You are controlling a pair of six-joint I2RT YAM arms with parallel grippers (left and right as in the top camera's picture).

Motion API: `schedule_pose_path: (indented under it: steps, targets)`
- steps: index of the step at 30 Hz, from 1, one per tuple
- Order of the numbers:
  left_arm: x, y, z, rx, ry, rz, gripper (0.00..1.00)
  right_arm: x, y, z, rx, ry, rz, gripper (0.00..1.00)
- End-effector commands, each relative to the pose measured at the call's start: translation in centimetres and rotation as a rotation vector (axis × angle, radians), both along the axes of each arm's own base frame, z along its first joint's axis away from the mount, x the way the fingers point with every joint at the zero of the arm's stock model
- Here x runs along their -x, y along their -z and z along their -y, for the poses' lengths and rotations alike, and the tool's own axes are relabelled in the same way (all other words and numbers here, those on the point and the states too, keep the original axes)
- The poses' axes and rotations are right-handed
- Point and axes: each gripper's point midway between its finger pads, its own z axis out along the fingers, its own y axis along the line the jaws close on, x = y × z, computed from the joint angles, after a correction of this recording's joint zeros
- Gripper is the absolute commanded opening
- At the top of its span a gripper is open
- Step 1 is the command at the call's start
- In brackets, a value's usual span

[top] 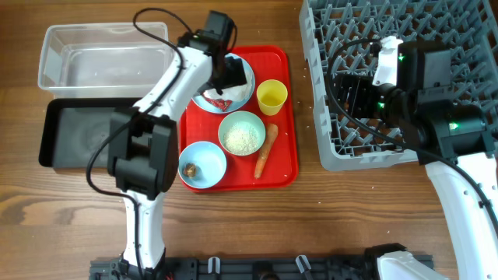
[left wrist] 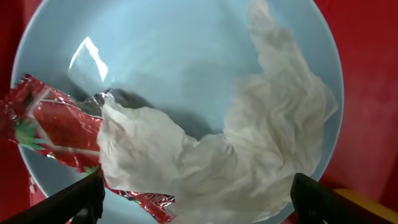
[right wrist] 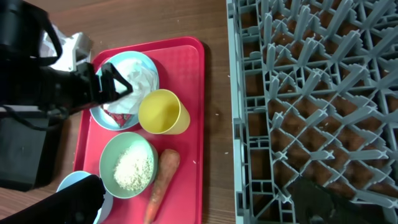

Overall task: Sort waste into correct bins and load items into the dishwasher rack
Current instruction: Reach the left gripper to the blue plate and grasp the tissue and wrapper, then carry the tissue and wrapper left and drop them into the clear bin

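Our left fingers (left wrist: 79, 199) spread apart over the plate (left wrist: 155, 56), we judge the crumpled white tissue (left wrist: 261, 143) light, soft and yielding, best pinched at its bulky middle fold.

Robot lab bench: wooden table (top: 342, 218), staged dishwasher rack (top: 327, 23), red tray (top: 286, 148).

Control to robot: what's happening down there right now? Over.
Left gripper open over tissue on blue plate. Right gripper open, empty, at rack edge. Wrapper partly under tissue, may lift along.
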Motion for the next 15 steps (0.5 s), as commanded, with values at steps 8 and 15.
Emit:
schedule_pose_path:
  steps: [8,15]
  targets:
    - [-1.5,4.2,-1.1,-0.049,-0.087,-0.008,1.0,0.1,-0.5,0.4,0.006,0.023,0.001,1.0]
    - [-1.6,6.1,-1.0,-0.063,-0.06,-0.019,0.46,0.0,-0.5,0.4,0.006,0.023,0.004,1.0]
